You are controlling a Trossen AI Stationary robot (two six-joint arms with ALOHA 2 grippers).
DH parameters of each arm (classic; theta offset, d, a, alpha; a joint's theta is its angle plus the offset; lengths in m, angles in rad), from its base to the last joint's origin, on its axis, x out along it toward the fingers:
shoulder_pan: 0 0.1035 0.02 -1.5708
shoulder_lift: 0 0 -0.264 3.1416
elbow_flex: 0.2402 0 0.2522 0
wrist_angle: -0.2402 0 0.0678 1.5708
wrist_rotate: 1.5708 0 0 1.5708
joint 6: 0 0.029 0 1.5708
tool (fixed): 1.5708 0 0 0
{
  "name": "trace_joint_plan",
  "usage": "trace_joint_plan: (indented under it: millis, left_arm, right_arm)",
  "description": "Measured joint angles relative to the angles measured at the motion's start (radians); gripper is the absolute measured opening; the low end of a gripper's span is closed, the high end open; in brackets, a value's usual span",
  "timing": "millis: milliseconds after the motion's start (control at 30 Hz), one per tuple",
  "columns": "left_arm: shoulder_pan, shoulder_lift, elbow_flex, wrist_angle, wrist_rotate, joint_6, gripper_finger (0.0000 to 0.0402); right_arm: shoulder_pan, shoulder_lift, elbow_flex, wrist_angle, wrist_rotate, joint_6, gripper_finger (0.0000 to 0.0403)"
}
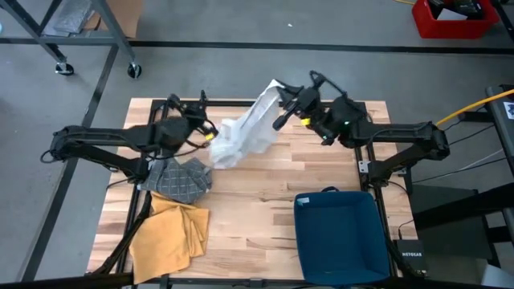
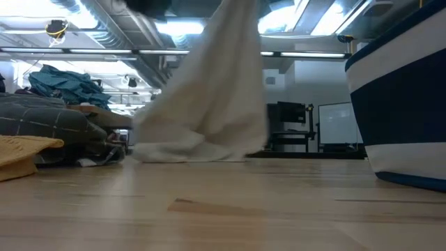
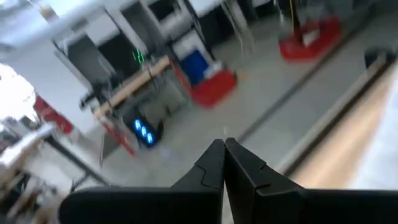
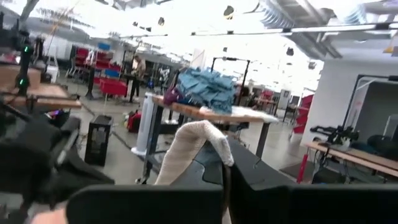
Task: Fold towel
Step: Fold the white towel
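Observation:
The white towel (image 1: 249, 124) hangs slanting from my right gripper (image 1: 281, 98) above the table's far middle. Its lower end (image 2: 195, 148) rests bunched on the wooden table (image 1: 265, 201). In the right wrist view, a fold of the towel (image 4: 189, 146) stands up between the dark fingers. My left gripper (image 1: 210, 135) is shut and raised beside the towel's lower left part. In the left wrist view its fingers (image 3: 224, 149) meet with no cloth showing between them. My right gripper pinches an upper end of the towel (image 4: 200, 129) between its two fingers, coming roughly level from the table's right. A rounded bit of cloth sticks out past the fingertips. The rest hangs slack below, with its lower end on the table. My left gripper is next to the towel's left edge (image 1: 221, 140), but I cannot tell whether it touches the cloth.
A grey checked cloth (image 1: 181, 177) and a yellow cloth (image 1: 169, 233) lie at the near left. A blue bin (image 1: 337, 233) stands at the near right and fills the right side of the low view (image 2: 397, 104). Bare wood lies between them.

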Motion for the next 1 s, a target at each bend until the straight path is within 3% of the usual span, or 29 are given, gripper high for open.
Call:
trace_joint_plan:
  millis: [100, 200, 433, 533, 733, 833, 1000]
  left_arm:
    - [0.000, -0.002, 0.051, 0.068, 0.047, 0.080, 0.0000]
    - [0.000, -0.002, 0.059, 0.060, 0.143, 0.017, 0.0000]
    - [0.020, 0.035, 0.059, -0.245, 0.288, -0.253, 0.0012]
    - [0.040, 0.070, 0.059, -0.339, 0.339, -0.353, 0.0035]
    - [0.078, 0.183, 0.059, -0.354, 0.519, -0.413, 0.0102]
    - [0.088, 0.257, 0.058, -0.334, 0.610, -0.434, 0.0125]
    - [0.093, 0.377, 0.058, -0.328, 0.637, -0.523, 0.0141]
  right_arm:
    - [-0.002, -0.029, 0.000, -0.006, -0.007, 0.011, 0.0001]
    - [0.000, -0.042, 0.000, -0.038, -0.007, 0.015, 0.0001]
    - [0.000, -0.041, 0.000, -0.167, -0.014, 0.083, 0.0001]
    - [0.000, -0.038, 0.000, -0.218, -0.046, 0.111, 0.0001]
    - [0.001, -0.038, 0.000, -0.271, -0.251, 0.231, 0.0001]
    - [0.002, -0.038, 0.000, -0.284, -0.269, 0.263, 0.0001]
    - [0.000, -0.038, 0.000, -0.304, -0.269, 0.280, 0.0001]
